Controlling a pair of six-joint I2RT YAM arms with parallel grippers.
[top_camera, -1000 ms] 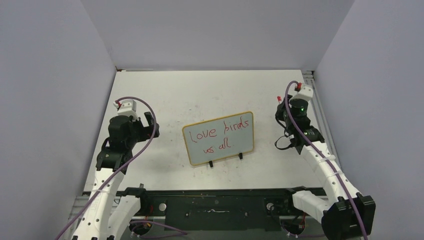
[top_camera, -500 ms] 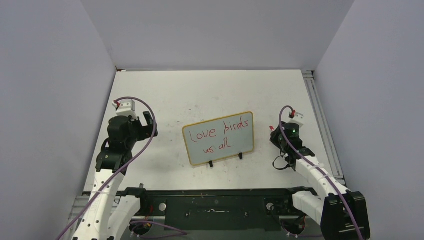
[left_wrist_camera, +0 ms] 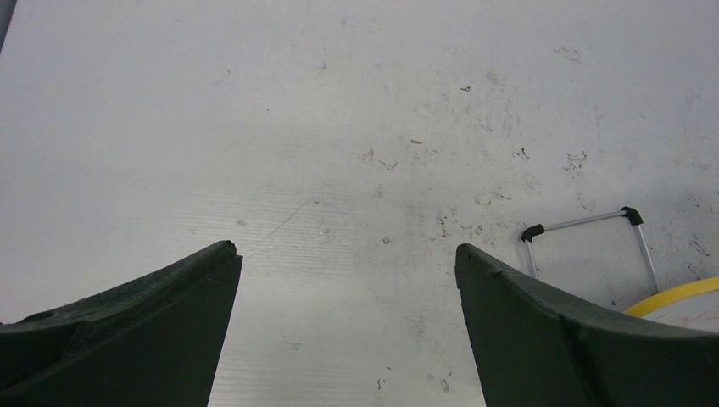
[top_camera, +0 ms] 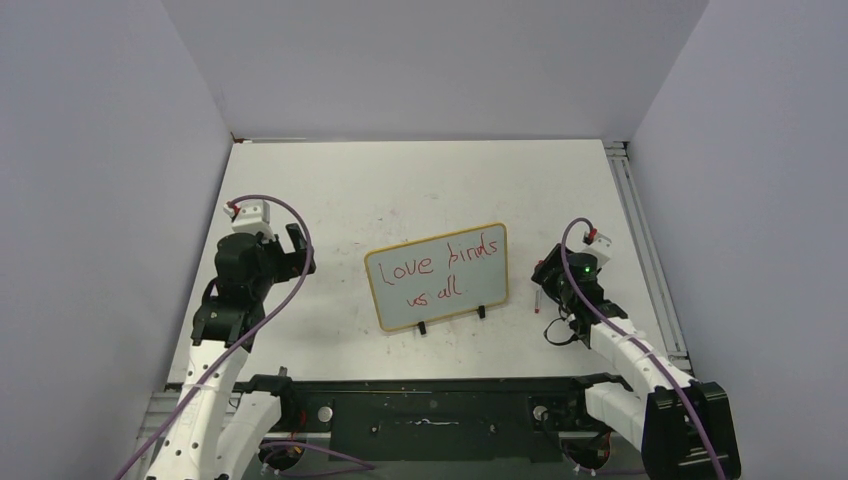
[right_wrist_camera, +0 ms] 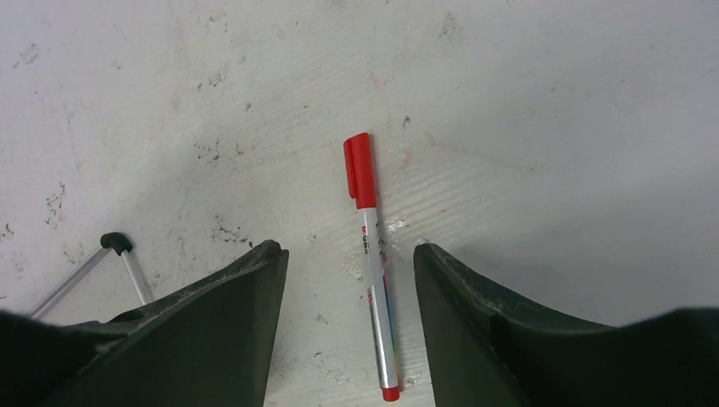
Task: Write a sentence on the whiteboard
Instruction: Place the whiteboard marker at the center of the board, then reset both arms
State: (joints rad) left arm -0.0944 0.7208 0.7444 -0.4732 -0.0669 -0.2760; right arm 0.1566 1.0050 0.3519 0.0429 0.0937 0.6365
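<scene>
- Top external view: you will find the whiteboard [top_camera: 437, 277] at the centre of the frame on the worktop [top_camera: 420, 180]. It is skewed so that its right end sits higher in the picture. It lies between the two arms and touches neither.
- The sentence [top_camera: 440, 265] runs across the board in thin red strokes on two slanted lines: "Love binds" above "us all".
- Your left fingers [left_wrist_camera: 153, 331] are spread wide in the left wrist view and grasp nothing; only scuffed worktop shows between them. At the right edge of that view you can see a wire foot [left_wrist_camera: 585, 225] with black tips and a corner of the board's frame.
- Your right fingers [right_wrist_camera: 509, 322] are released and spread, just above the worktop, to the right of the whiteboard in the top external view.
- A marker [right_wrist_camera: 370, 263] lies flat on the worktop in the gap between the right fingers. Its red cap points toward the top of the right wrist view and its silver barrel runs toward the lower edge. Neither finger is seen touching it.
- The marker lies near the board's right edge, apart from it.
</scene>
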